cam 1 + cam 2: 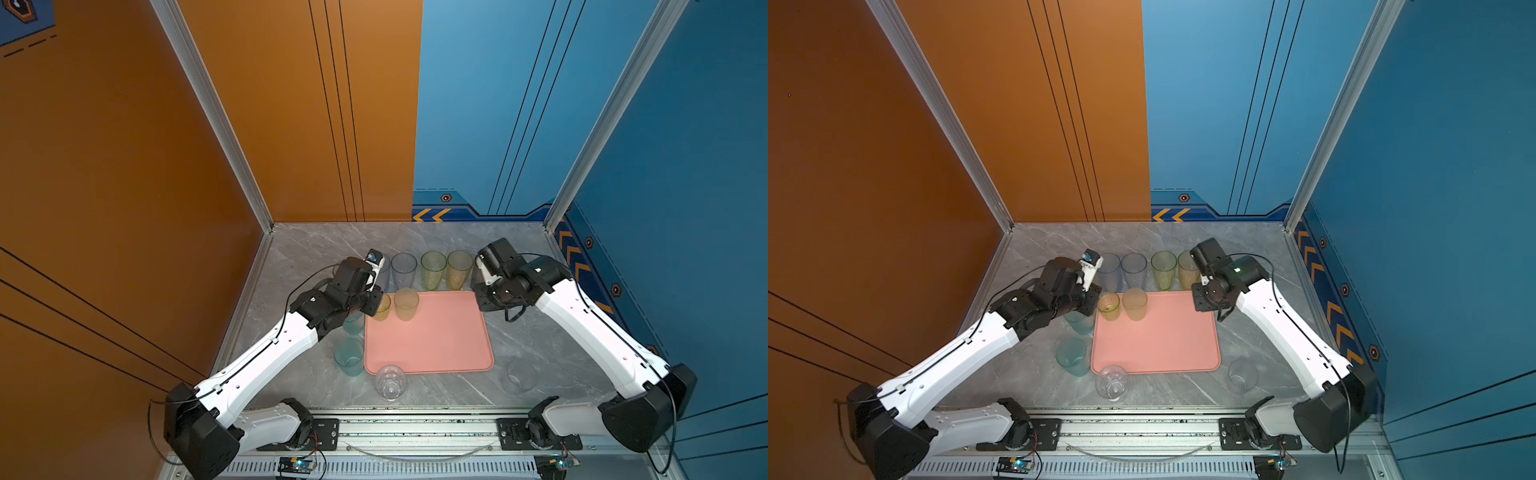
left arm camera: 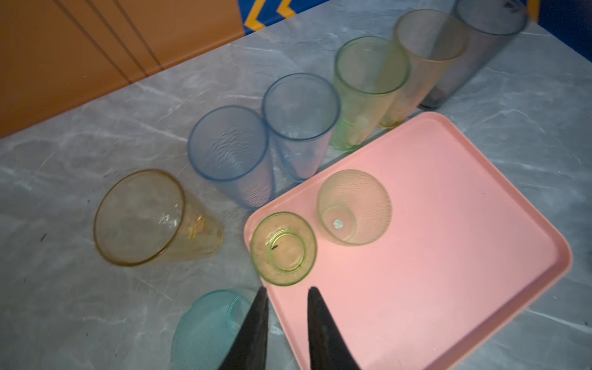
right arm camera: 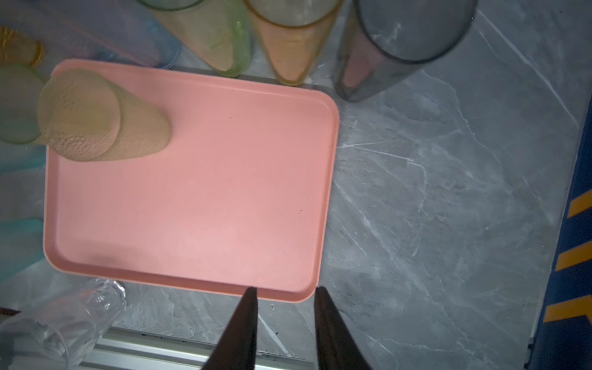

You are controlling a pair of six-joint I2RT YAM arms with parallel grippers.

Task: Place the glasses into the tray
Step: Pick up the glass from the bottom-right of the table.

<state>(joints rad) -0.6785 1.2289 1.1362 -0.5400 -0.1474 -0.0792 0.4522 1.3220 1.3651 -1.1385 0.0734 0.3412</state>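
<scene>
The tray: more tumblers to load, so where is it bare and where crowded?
The tray is bare over its middle, its near half and its right side. Only its far left corner is taken, by a short green tumbler and a short yellow tumbler. Outside, tall tumblers crowd the far rim and teal tumblers the left rim.

Arms seen from above: the left arm [image 1: 266,353] and right arm [image 1: 582,324] extend forward, forearms angled inward, wrists bent down. The left hand [image 2: 286,289] and right hand [image 3: 285,288] each show fingers slightly parted, gripping nothing.
</scene>
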